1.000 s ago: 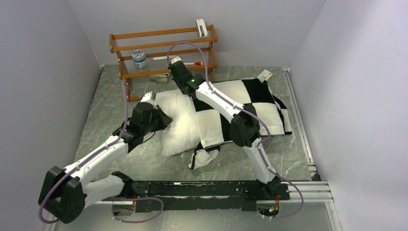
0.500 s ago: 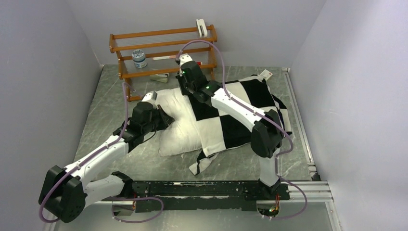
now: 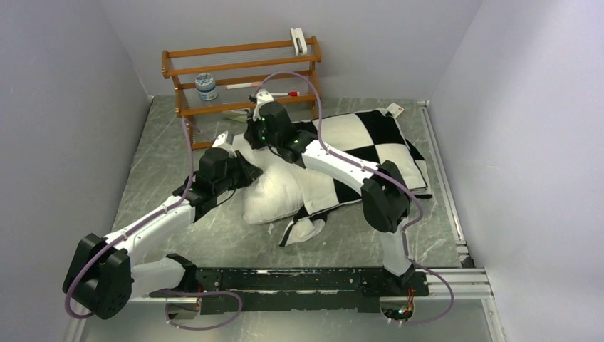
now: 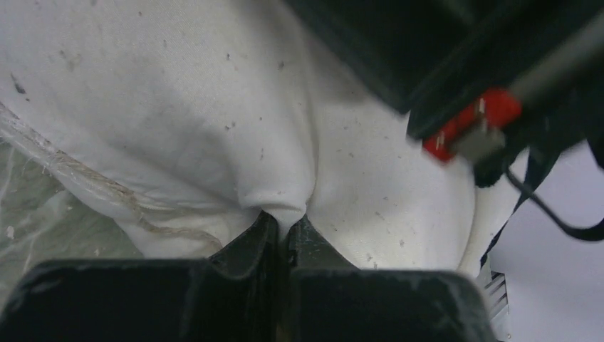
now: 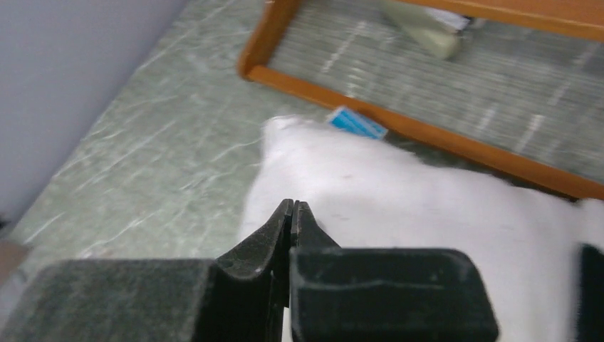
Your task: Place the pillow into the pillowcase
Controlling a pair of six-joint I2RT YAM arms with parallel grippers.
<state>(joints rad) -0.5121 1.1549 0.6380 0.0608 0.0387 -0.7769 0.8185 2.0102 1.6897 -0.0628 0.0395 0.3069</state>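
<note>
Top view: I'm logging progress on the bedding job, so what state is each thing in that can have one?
pillow: left end exposed, the rest covered by the pillowcase.
pillowcase: lying over the pillow, its near edge bunched.
left gripper: shut on a pinch of the pillow.
right gripper: shut, nothing seen between its jaws, above the pillow's corner.
jar: upright on the rack.

The top view is lit evenly and softly from above, and only faint shadows are cast on the desk [image 3: 157,164] beneath the arms. In the left wrist view the pillow [image 4: 178,128] just ahead of the jaws is rendered sharply, while the red connector [image 4: 466,128] up and right of them is smeared. In the right wrist view the jaws are crisp, while the wooden rack [image 5: 427,134] beyond them is blurred.
</note>
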